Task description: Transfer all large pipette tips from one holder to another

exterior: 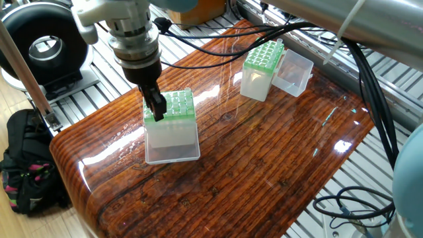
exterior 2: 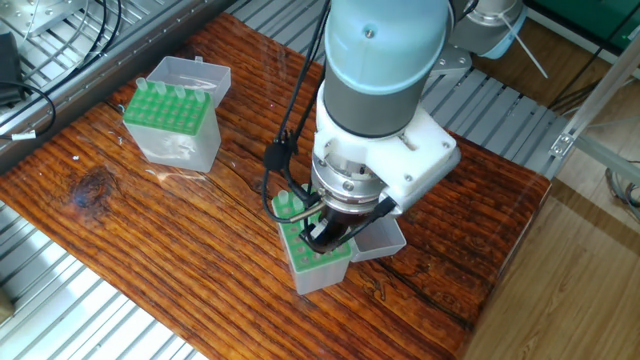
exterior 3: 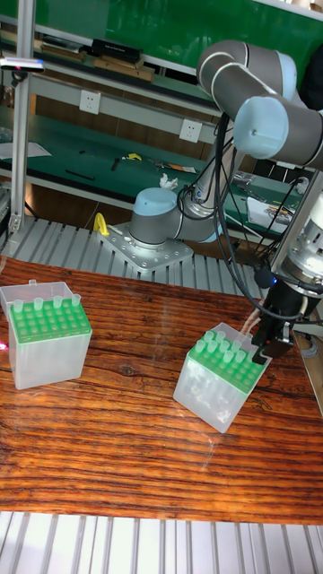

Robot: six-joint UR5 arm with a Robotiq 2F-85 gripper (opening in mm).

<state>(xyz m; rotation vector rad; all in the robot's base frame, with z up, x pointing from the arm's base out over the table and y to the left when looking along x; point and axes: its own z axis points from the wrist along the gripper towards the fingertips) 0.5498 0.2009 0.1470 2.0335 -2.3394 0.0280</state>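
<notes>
The near green-topped holder (exterior: 170, 125) (exterior 2: 315, 258) (exterior 3: 220, 381) stands tilted on the wooden table, with several large pipette tips (exterior 2: 286, 203) (exterior 3: 218, 343) poking out of its top. My gripper (exterior: 156, 108) (exterior 2: 318, 233) (exterior 3: 264, 348) points down at this holder's corner. Its fingers are closed narrowly on a tip seated there, and that tip is mostly hidden. The second green-topped holder (exterior: 262, 65) (exterior 2: 172, 122) (exterior 3: 47, 334) stands apart at the far end and also carries tips.
A clear lid (exterior: 295, 73) lies beside the far holder, and another clear lid (exterior 2: 378, 241) lies in front of the near one. Black cables (exterior: 370, 86) hang along the table's right side. The wooden table (exterior: 264, 158) has a rounded front edge.
</notes>
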